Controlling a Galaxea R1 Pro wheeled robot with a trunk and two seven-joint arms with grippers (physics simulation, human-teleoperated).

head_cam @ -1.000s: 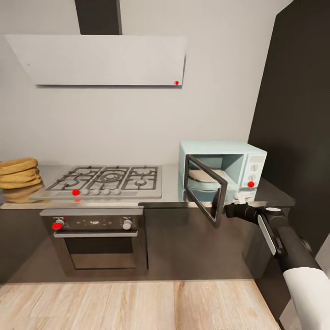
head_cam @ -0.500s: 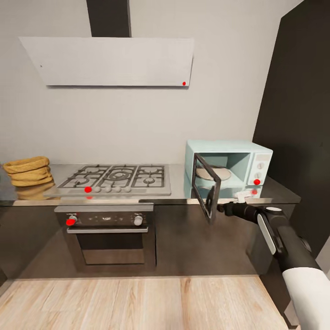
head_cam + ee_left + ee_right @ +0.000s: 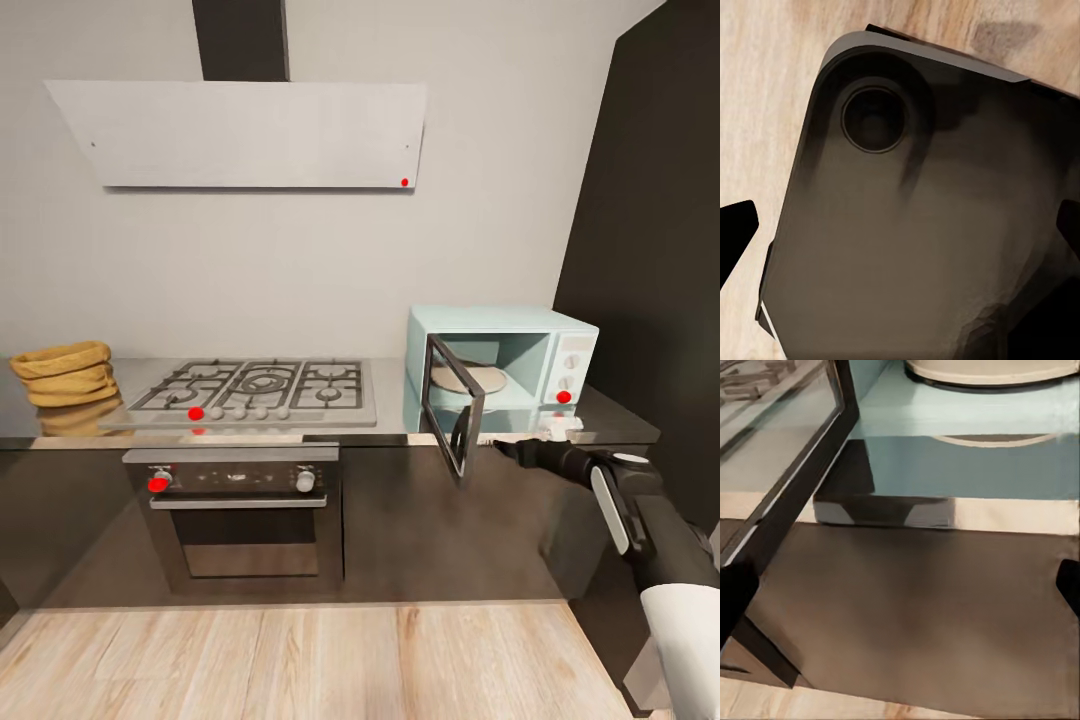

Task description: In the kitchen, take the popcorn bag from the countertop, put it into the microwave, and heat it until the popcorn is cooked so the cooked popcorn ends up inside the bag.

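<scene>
The popcorn bag [image 3: 62, 372], a tan crumpled sack, stands at the far left of the grey countertop [image 3: 385, 405]. Its kernels are hidden from here. At the right end sits the light-blue microwave [image 3: 570, 345] with its beige turntable [image 3: 468, 378] [image 3: 990, 369] bare. Its glass door [image 3: 455, 410] [image 3: 787, 502] is swung wide out over the counter's front. My right gripper [image 3: 500, 448] [image 3: 900, 592] is open, just right of the door's lower edge and low in front of the microwave's opening. My left gripper [image 3: 900, 232] is open over my own dark base.
A gas hob [image 3: 250, 388] lies between bag and microwave, with a dark oven [image 3: 235, 510] under it and a flat white hood [image 3: 240, 135] above. A tall dark cabinet [image 3: 650, 250] closes off the right. The floor [image 3: 300, 660] is wood.
The microwave door has swung further open and now shows nearly edge-on. The camera has shifted, sliding the whole scene right. My right arm has drawn a little right.
</scene>
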